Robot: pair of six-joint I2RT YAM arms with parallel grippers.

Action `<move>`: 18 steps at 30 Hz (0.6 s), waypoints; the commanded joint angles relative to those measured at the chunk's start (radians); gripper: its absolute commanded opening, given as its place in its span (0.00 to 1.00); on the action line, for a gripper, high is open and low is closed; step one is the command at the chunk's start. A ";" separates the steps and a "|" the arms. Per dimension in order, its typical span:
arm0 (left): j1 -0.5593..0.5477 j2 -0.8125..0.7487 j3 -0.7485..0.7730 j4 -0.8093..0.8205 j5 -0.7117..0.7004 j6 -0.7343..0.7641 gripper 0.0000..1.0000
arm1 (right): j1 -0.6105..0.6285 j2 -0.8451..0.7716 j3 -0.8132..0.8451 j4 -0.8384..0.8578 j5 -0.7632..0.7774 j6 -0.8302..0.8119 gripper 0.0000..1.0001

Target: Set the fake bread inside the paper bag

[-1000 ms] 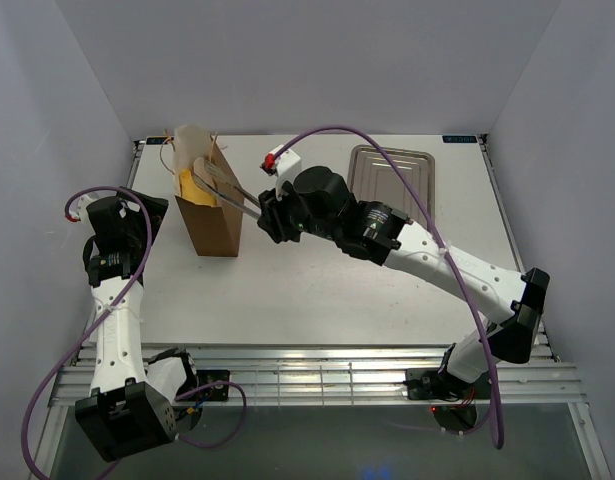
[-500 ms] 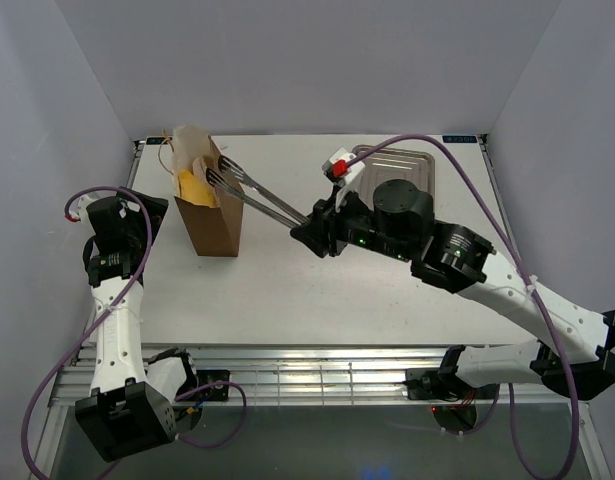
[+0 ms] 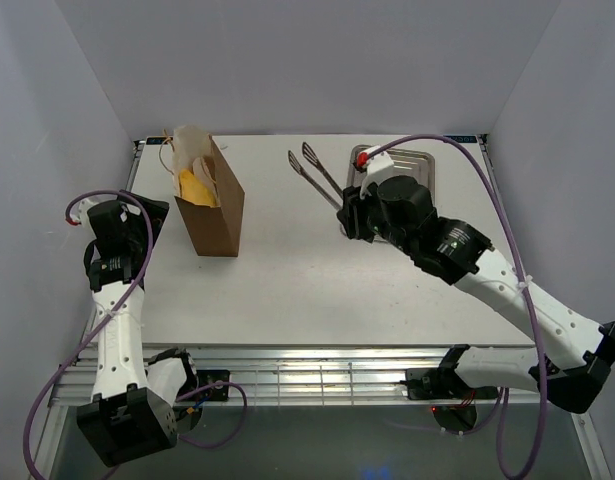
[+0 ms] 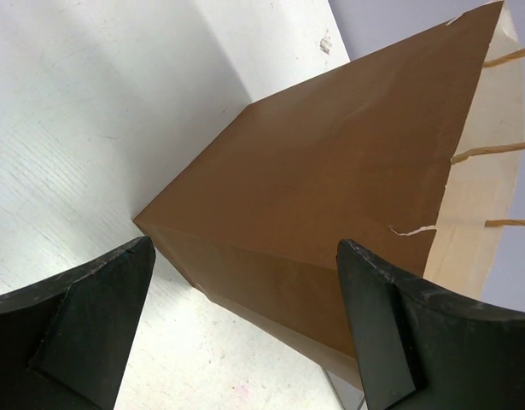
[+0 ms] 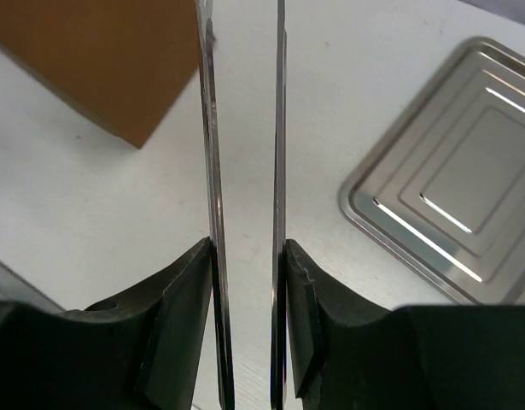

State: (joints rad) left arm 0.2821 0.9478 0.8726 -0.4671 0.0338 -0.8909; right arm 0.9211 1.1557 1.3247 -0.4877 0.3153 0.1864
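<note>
matt kraft paper bag (image 3: 215,212); glossy metal tongs (image 3: 315,171), tray (image 3: 420,164)

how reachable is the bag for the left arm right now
Probably easily: the left end effector is open and faces the side of the bag close up, with only table between them.

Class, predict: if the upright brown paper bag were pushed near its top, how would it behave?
The paper bag stands tall on a narrow base, so a high push would probably tip it. Its thin paper walls likely crumple rather than resist. The bread inside may steady it somewhat.
</note>
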 commanded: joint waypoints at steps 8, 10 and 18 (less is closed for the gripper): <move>-0.001 -0.057 -0.004 -0.011 0.001 0.013 0.98 | -0.199 0.242 -0.016 0.050 -0.076 0.051 0.43; -0.001 -0.058 -0.003 -0.011 0.009 0.012 0.98 | -0.206 0.313 0.004 0.060 -0.084 0.064 0.43; -0.001 -0.067 -0.007 -0.010 0.038 -0.003 0.98 | -0.208 0.536 0.091 0.098 -0.113 0.134 0.43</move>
State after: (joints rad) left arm 0.2821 0.9039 0.8719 -0.4702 0.0490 -0.8917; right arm 0.7147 1.6726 1.3468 -0.4652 0.2188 0.2691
